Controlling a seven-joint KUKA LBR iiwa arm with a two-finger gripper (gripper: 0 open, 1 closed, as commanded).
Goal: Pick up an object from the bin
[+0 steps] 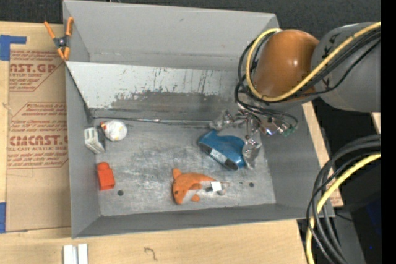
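In the camera view you see the claw (249,143) low at the right of the bin (154,34), just beside the right end of a blue rounded object (218,145), an orange toy fish (187,185) lying nearby, and you cannot tell how far the claw is open.

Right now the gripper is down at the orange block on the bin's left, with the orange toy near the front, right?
No. The camera view shows the gripper at the blue object on the bin's right; the orange block lies apart on the left. The orange toy is near the front.
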